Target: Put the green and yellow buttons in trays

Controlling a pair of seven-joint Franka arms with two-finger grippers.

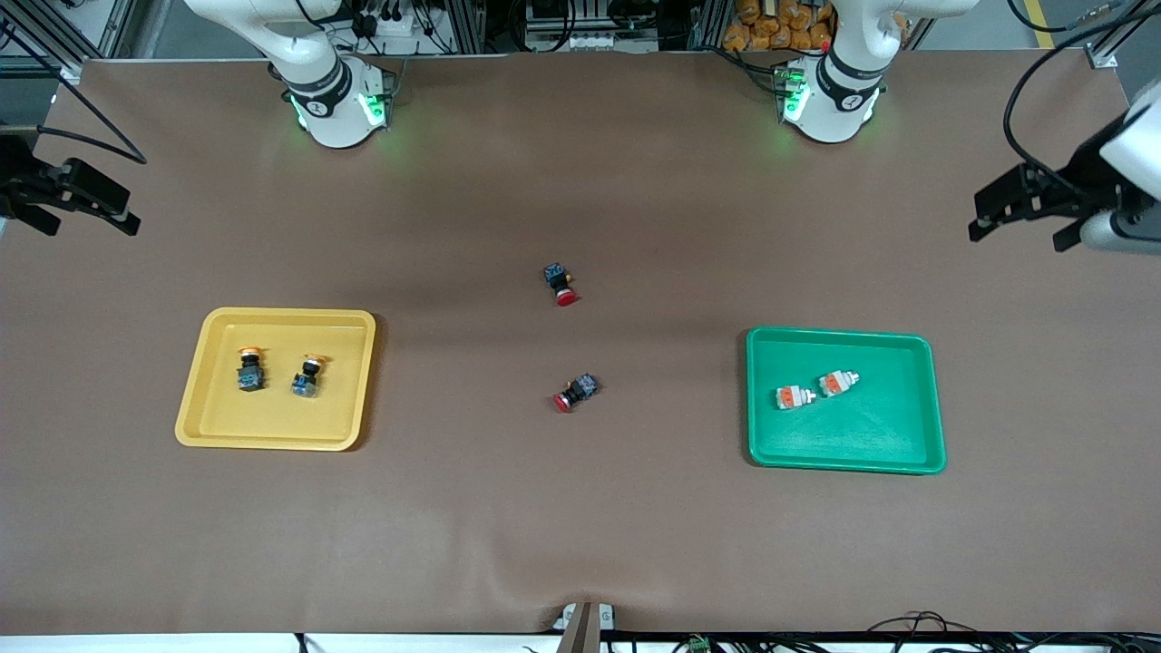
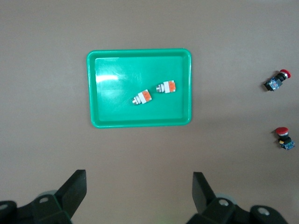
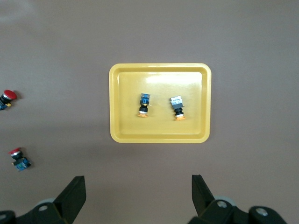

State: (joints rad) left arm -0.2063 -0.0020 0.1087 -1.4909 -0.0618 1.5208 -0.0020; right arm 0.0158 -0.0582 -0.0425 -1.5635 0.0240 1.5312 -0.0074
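Buttons first: in the front view we find two yellow-capped buttons [image 1: 250, 369] lying in the yellow tray [image 1: 207, 399] toward the right arm's end of the table, and two white-grey buttons [image 1: 792, 396] lying close together in the green tray [image 1: 907, 444] toward the left arm's end. We judge the sorting complete, each pair grouped by colour in its own tray. Two red-capped buttons [image 1: 563, 287] lie on the brown table [image 1: 580, 544] between the trays, one nearer the camera than the other; we take them as deliberately left out. The right gripper [image 1: 68, 204] and the left gripper [image 1: 1029, 218] hang at the table's two ends, clear of everything, the left arm still moving.

In the left wrist view we see the green tray [image 2: 93, 93] with both white-grey buttons [image 2: 141, 97] inside, the left gripper [image 2: 139, 191] above bare table, jaws wide apart and empty.

In the right wrist view the yellow tray [image 3: 114, 126] holds both yellow-capped buttons [image 3: 145, 105]; the right gripper [image 3: 138, 191] likewise stands spread and holds nothing
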